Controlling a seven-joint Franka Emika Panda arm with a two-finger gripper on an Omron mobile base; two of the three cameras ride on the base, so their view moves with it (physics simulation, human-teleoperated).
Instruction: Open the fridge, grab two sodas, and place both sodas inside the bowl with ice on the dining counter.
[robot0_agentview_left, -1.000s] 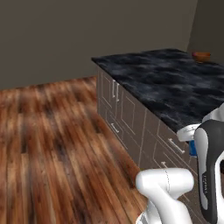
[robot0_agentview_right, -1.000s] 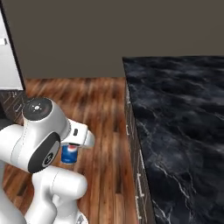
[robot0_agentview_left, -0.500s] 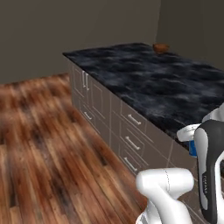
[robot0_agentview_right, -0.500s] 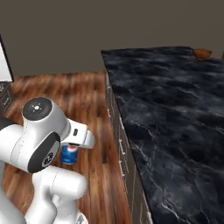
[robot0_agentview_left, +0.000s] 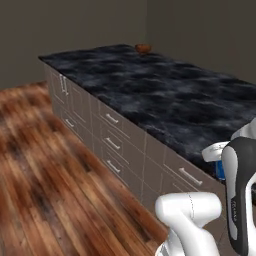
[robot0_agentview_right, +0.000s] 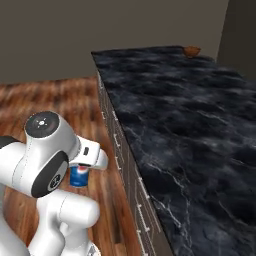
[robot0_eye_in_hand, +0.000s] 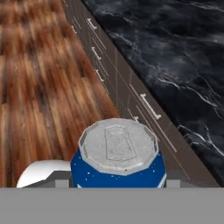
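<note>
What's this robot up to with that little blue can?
The robot arm is carrying a blue soda can, held upright in its gripper beside the long black marble counter. The can is out over the wood floor, level with the counter's drawer fronts. A small reddish-brown bowl sits at the counter's far end, well away from the can.

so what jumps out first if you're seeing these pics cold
The long dining counter, a black slab with white veining, runs away from the robot above a row of pale drawers. Next comes the blue soda can, close up in the hand view with its silver top facing the camera, carried beside the counter's edge. Far off, the small reddish-brown bowl sits near the counter's far end.
</note>
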